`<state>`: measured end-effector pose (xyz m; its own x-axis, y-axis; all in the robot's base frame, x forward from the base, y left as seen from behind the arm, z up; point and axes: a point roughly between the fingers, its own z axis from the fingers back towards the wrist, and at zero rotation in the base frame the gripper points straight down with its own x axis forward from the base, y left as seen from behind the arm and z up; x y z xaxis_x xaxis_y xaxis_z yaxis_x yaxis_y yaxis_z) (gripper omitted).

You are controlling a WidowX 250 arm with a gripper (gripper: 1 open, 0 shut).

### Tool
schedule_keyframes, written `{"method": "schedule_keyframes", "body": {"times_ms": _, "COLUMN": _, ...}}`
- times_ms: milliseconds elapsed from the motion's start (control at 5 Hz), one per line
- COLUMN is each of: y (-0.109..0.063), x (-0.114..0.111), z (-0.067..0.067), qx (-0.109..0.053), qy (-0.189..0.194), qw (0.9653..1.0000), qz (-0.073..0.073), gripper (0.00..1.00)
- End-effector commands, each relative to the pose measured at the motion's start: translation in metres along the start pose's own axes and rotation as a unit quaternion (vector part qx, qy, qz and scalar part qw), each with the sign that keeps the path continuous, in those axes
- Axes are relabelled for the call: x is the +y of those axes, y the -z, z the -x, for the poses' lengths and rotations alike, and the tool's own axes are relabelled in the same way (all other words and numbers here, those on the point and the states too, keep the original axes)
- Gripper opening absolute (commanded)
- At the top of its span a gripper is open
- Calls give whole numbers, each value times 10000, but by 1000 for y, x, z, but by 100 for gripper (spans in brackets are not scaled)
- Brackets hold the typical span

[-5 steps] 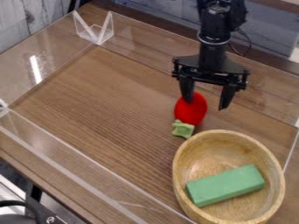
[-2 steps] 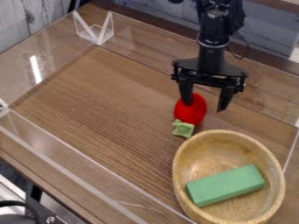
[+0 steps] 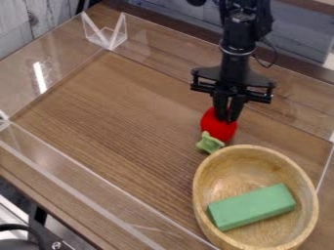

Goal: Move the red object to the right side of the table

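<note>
Claw (image 3: 225,109) fingers have come together to a narrow grip on the upper end of the strawberry (image 3: 220,128), pointing down from the black robot arm (image 3: 239,44), which enters at about one o'clock in the view.

Largest is the brown wood-grain table (image 3: 111,127), edged with low clear walls. Next comes the round wooden bowl (image 3: 209,195), between four and five o'clock from the middle of the table view. Inside it lies the green block (image 3: 252,206), tilted so that one end points toward two o'clock and the other toward eight. A clear plastic piece (image 3: 102,31) sits near the wall at eleven o'clock, and black cables (image 3: 23,230) curl outside the wall between seven and eight.

Smallest of all, the red strawberry is at three o'clock, a little off the middle of the view, with its light green leafy tip (image 3: 210,144) aimed toward seven. The bowl is near it, at its five o'clock; the claw hides part of its top.
</note>
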<state>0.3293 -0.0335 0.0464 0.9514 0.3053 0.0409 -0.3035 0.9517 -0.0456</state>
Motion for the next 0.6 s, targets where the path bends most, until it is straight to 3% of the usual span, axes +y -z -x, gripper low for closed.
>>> {"method": "schedule_keyframes", "body": {"times_ms": 0, "y": -46, "x": -11, "z": -11, "qx": -565, "qy": 51, "qw": 9982, "qz": 188, "gripper": 0}}
{"method": "schedule_keyframes", "body": {"times_ms": 400, "y": -69, "x": -31, "z": -7, "qx": -770, "qy": 136, "qw": 9967, "qz": 230, "gripper": 0}}
